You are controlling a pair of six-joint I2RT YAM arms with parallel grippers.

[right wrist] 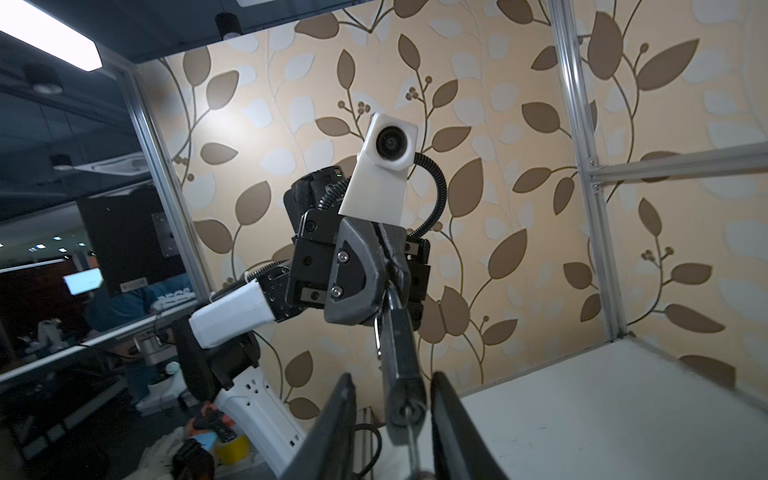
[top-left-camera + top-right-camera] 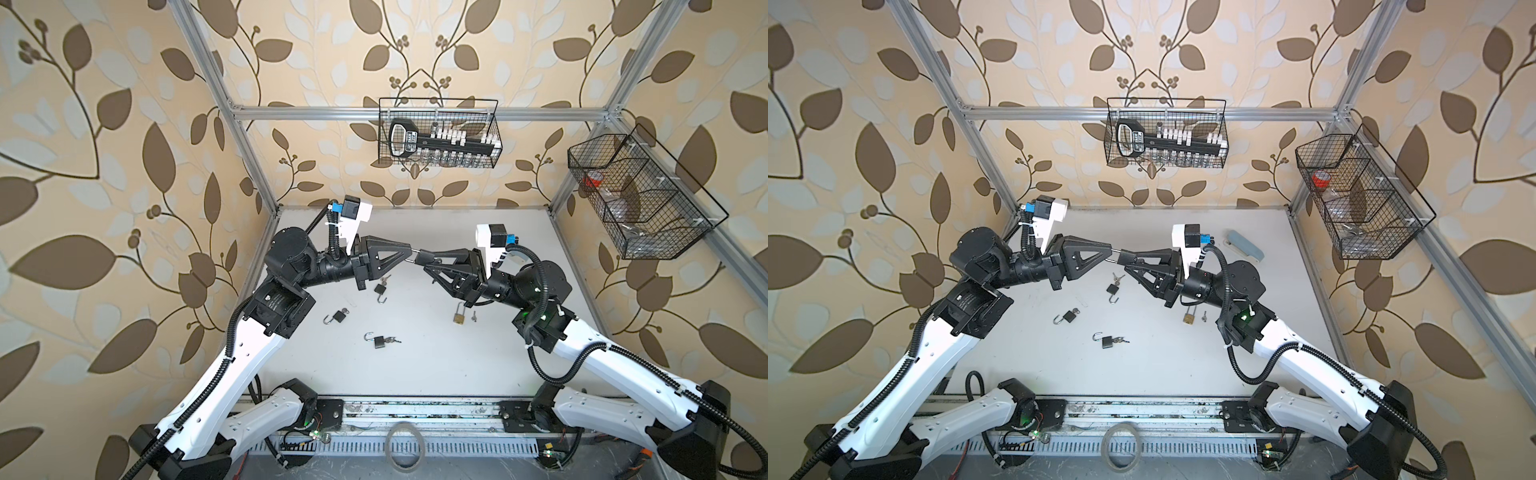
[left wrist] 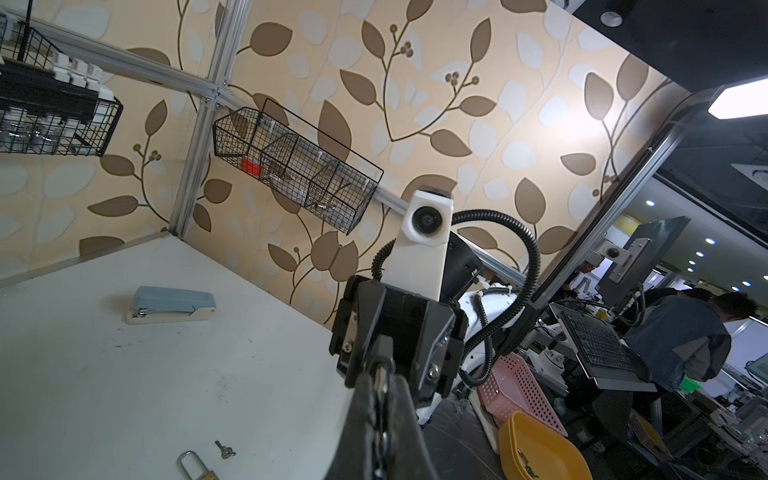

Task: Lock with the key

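**A:** Where is the padlock, and what has hold of it?

**B:** The padlock (image 1: pixel 401 357) hangs in the air at the centre of both top views, above the white table (image 2: pixel 415 374); your left gripper (image 2: pixel 409 252) is clamped tight on its silver shackle (image 1: pixel 377 338); your right gripper (image 2: pixel 422 261) stands partly open, its fingers (image 1: pixel 336 415) either side of the black body with a gap on each side, so it grips nothing.

**A:** And the key?

**B:** A thin stem leaves the body's end toward the right wrist camera; probably the key (image 1: pixel 410 436), but it is too blurred to be sure.

**A:** How do I do this well?

**B:** Hold the left clamp firm; centre the right fingers before you close, so both pads land together and the body doesn't twist; I cannot tell whether the free leg faces its hole, so check that, then push straight along the shackle.
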